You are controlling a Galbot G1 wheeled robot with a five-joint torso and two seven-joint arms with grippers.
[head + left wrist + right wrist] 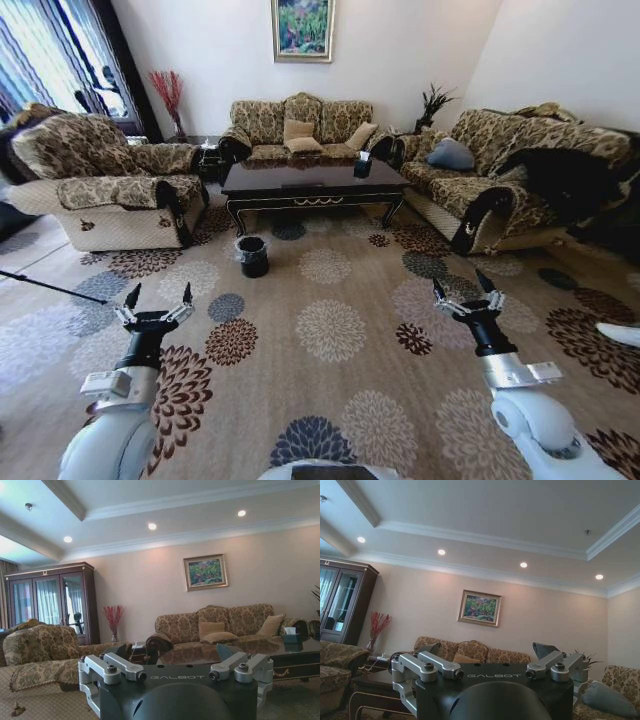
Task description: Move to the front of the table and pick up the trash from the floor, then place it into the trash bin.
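- The table (312, 180) reads to me as dark wood with a glossy, mirror-like top; from my left wrist camera its surface (235, 652) reflects the sofa behind it.
- The trash bin (252, 256) looks like matt black plastic, with a crinkled clear film liner at its rim.
- My left gripper (158, 297) has brushed silvery metal linkages and dark fingertips above a smooth matt black housing (175, 692).
- My right gripper (467, 287) is built the same: bare metal links, black shell (495, 690).
- The carpet (330, 330) looks like soft woven pile, matt.
- The sofas (300, 125) are patterned cloth, lightly sheened.
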